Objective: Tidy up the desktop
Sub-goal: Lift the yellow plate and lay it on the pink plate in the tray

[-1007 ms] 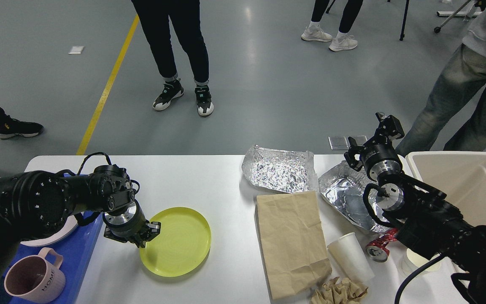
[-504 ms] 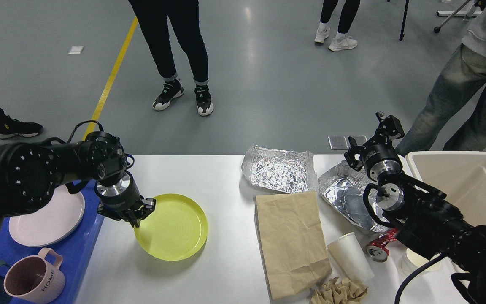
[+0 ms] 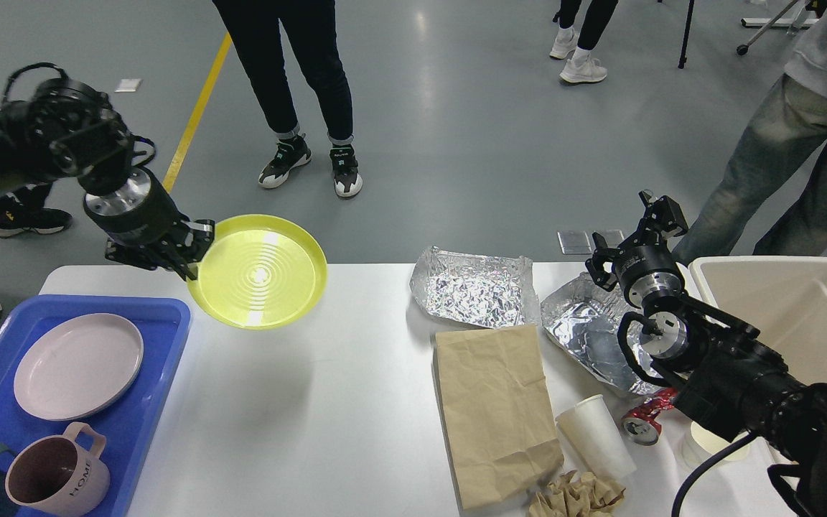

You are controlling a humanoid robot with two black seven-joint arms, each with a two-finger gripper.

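The white desktop point(image 3: 327, 416) fills the lower part of the head view. My left gripper point(image 3: 194, 248) is shut on the left rim of a yellow plate point(image 3: 259, 271), which hangs in the air above the desktop's far left edge. My right gripper point(image 3: 636, 237) stands open above the far right edge with nothing between its fingers. On the right half lie two crumpled foil sheets point(image 3: 474, 287), a brown paper bag point(image 3: 496, 409), a white paper cup point(image 3: 596, 438) on its side, a crushed red can point(image 3: 645, 420) and a crumpled paper ball point(image 3: 578, 495).
A blue tray point(image 3: 162, 337) at the left holds a pink plate point(image 3: 77, 365) and a pink mug point(image 3: 58, 480). A beige bin point(image 3: 801, 316) stands at the right edge. Several people stand on the floor beyond the table.
My left gripper has lifted the yellow plate off the desktop, up and toward the far left. The pink plate on the tray is now uncovered. The right arm has not moved.
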